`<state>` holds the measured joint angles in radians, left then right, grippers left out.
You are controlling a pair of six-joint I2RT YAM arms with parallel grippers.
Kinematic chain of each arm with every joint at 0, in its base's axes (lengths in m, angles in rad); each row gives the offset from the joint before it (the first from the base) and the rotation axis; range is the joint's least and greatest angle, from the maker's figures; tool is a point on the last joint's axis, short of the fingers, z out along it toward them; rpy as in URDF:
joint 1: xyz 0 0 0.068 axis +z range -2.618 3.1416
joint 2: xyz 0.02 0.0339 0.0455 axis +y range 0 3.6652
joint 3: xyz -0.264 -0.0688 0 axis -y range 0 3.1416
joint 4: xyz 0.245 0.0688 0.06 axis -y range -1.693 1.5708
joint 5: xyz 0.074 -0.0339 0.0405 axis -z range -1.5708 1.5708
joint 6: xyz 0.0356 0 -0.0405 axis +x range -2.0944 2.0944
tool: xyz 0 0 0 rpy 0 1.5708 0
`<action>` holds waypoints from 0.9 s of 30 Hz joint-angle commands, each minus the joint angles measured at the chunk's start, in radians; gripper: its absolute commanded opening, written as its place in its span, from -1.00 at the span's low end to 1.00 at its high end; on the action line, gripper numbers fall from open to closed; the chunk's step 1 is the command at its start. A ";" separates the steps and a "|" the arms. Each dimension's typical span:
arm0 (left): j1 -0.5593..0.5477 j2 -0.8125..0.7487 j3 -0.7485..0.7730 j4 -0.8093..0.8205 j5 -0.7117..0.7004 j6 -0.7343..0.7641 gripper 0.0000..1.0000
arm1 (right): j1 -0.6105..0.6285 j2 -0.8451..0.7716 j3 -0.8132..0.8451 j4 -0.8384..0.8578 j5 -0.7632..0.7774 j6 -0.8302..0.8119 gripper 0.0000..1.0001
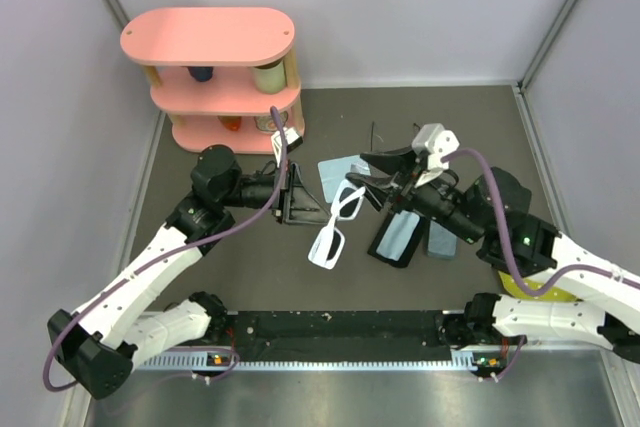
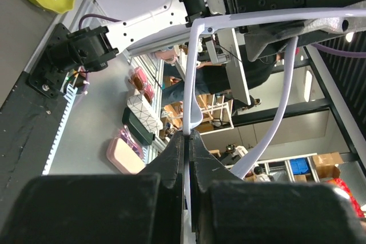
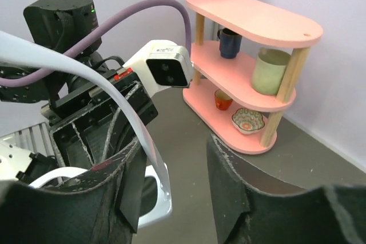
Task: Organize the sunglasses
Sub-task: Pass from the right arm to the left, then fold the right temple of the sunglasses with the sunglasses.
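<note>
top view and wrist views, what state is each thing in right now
white sunglasses, arms unfolded, clamped at the bridge
left pincer, shut on the white sunglasses
right pincer, open, one arm beside one finger
blue cloth, lying flat
green cup, upright

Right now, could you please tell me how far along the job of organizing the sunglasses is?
Done: nothing looks put away yet; the black case lies open without glasses in it. In hand: the white sunglasses, with the left gripper shut on the bridge and the right gripper open beside one temple. Left: probably folding them and getting them into a case.
</note>
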<state>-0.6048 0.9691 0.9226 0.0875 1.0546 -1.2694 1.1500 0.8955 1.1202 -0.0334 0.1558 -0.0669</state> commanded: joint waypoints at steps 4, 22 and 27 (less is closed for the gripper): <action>0.000 0.016 0.010 0.024 0.005 0.111 -1.00 | 0.007 -0.159 0.006 -0.068 0.070 0.098 -0.07; 0.000 0.002 0.033 -0.155 -0.056 0.216 -1.00 | 0.007 0.056 0.270 -0.241 -0.054 0.248 -0.86; 0.000 -0.007 0.068 -0.153 -0.051 0.222 -1.00 | 0.007 0.059 0.214 -0.209 -0.097 0.308 -0.88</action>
<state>-0.6044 0.9844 0.9291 -0.0864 1.0119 -1.0771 1.1500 0.9668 1.3472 -0.2775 0.1299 0.1734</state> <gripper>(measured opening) 0.023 0.070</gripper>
